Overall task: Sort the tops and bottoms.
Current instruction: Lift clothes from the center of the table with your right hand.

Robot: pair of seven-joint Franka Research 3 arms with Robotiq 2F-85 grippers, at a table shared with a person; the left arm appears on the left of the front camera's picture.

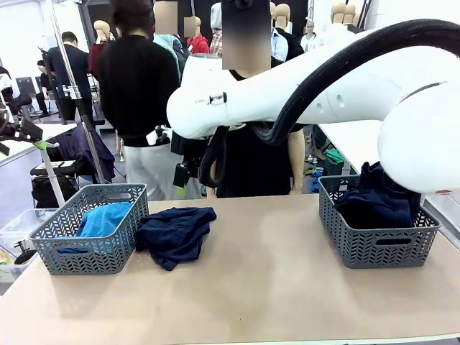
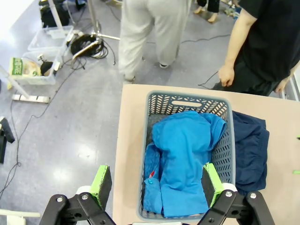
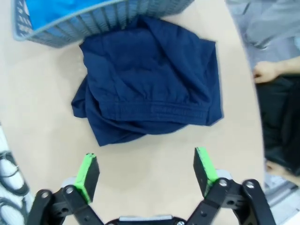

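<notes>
Right wrist view: right gripper (image 3: 146,178) sits bottom centre of frame, fingers (image 3: 87,170) spread wide, nothing between them, aimed straight down over the navy garment (image 3: 150,101) lying crumpled on the table (image 3: 42,140) mid-frame. Looks like shorts by the waistband, not certain. That piece is the one item unsorted as far as I can see: it lies loose on the table, touching the outer wall of the left basket (image 1: 90,228) at centre-left of the front view. Left basket holds a blue garment (image 2: 180,159); right basket (image 1: 377,241) at the right of the front view holds dark navy clothing (image 1: 374,198). So judging from this, most of the sort is done, one pick and drop left, likely into the right basket if it is a bottom. Left wrist view: left gripper (image 2: 154,185) at bottom edge, fingers also wide apart and empty, held up off to the left of the left basket. Front view: right arm (image 1: 309,90) reaches across the upper frame from the right towards the middle. Far side: person (image 1: 255,151) in black stands behind the table, hands off.
</notes>
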